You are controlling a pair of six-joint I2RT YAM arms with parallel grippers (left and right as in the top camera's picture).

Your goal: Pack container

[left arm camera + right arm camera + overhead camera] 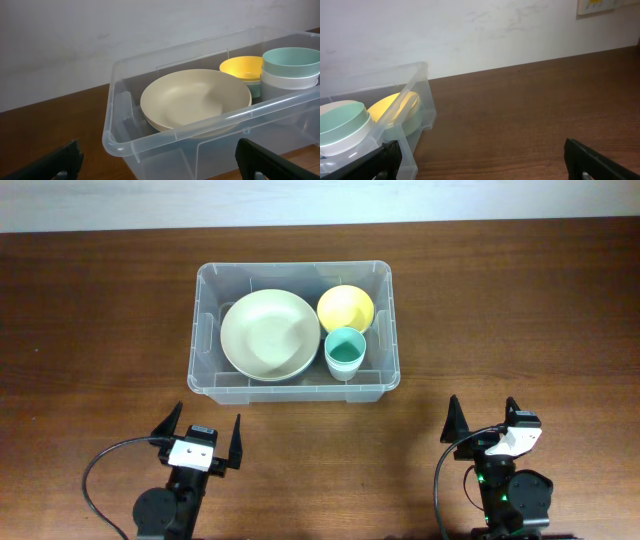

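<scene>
The clear plastic container (pixel 200 330) stands at the table's middle. Inside it lie a large cream bowl (pixel 266 334), a yellow bowl (pixel 345 307) and a teal cup stacked in a white cup. My left gripper (pixel 202 434) is open and empty near the front edge, below the container's left corner. My right gripper (pixel 484 422) is open and empty at the front right. The left wrist view shows the container (pixel 120 142) close ahead with the cream bowl (pixel 195 100), yellow bowl (pixel 242 68) and cups (pixel 290 70). The right wrist view shows the container's corner (pixel 422 107) at left.
The brown wooden table (pixel 520 310) stretches around the container. A white wall (pixel 470 30) runs behind it, with a wall plate (pixel 597 6) at upper right.
</scene>
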